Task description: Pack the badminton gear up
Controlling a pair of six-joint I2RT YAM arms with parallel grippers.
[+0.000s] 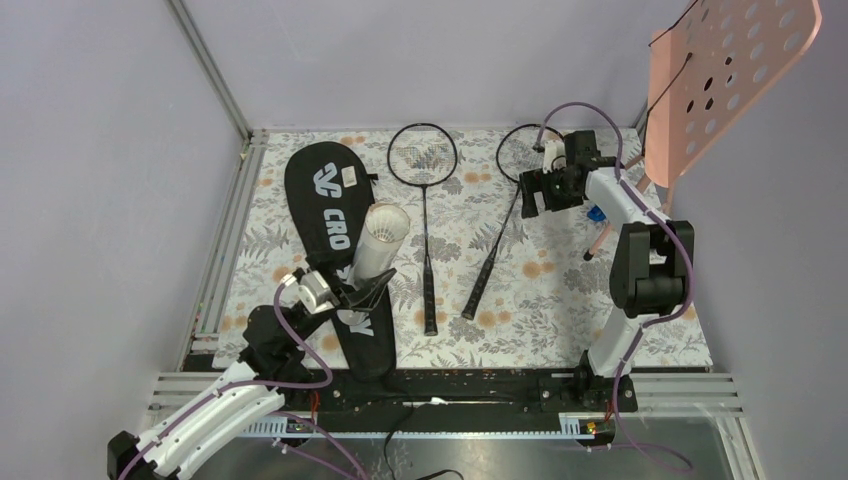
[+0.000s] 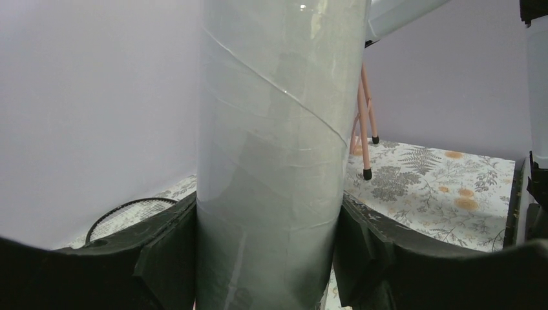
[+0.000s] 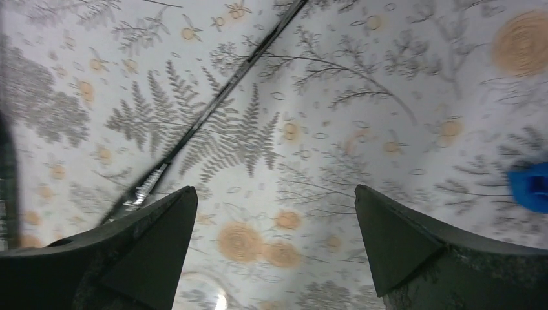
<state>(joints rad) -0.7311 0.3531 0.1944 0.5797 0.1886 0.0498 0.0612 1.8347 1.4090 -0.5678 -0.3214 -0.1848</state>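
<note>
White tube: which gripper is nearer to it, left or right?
Left. The left gripper clamps the white tube from both sides; the right gripper hangs open across the table, above the right-hand racket shaft.

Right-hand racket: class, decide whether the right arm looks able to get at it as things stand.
Probably yes. The right gripper hangs open above the right-hand racket, close to its shaft, and nothing lies on or over that shaft.

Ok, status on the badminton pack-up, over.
Left gripper shut on white tube, above the bag. Right gripper open, empty, over a racket shaft. Small blue toy nearby, not blocking.
</note>
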